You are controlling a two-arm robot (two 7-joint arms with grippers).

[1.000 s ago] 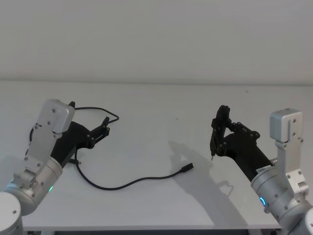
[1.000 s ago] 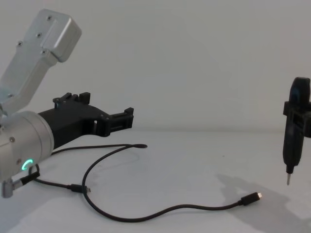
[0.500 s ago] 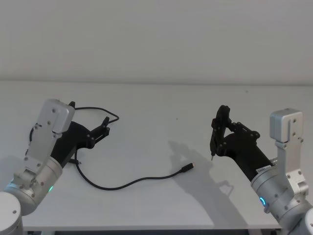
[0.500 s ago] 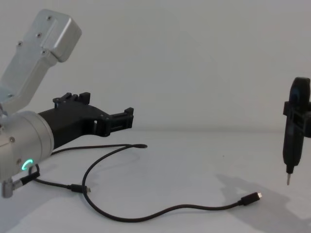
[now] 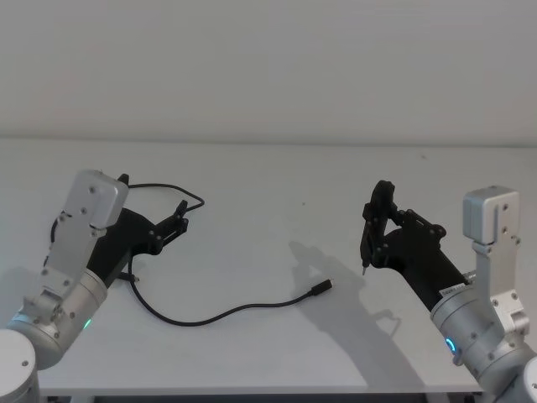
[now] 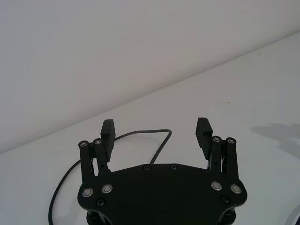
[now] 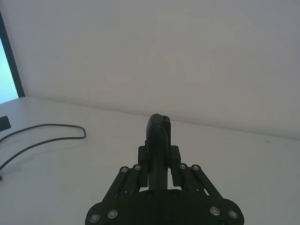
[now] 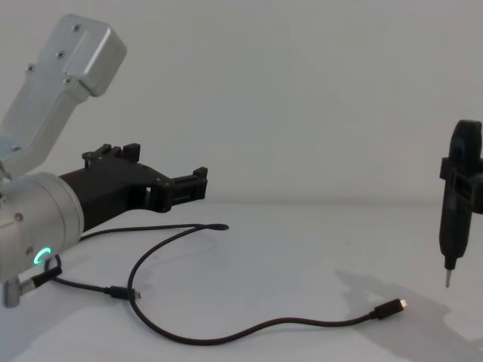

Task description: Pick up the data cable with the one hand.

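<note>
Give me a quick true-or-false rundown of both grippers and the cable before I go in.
1. The left gripper has its jaws open and empty. True.
2. The data cable is lifted off the table. False: all of it that shows lies on the table.
3. The right gripper is shut on a pen-shaped tool, tip down. True.
4. The tool's tip touches the cable's plug. False: the tip hangs above the table, apart from the plug.

Head cam: high, looking down on desk (image 5: 268, 185). Chest cam: low, side-on. Both cover the data cable (image 5: 218, 316). Wrist cams: close behind left end effector (image 6: 155, 125) and right end effector (image 7: 159, 154), facing forward.
</note>
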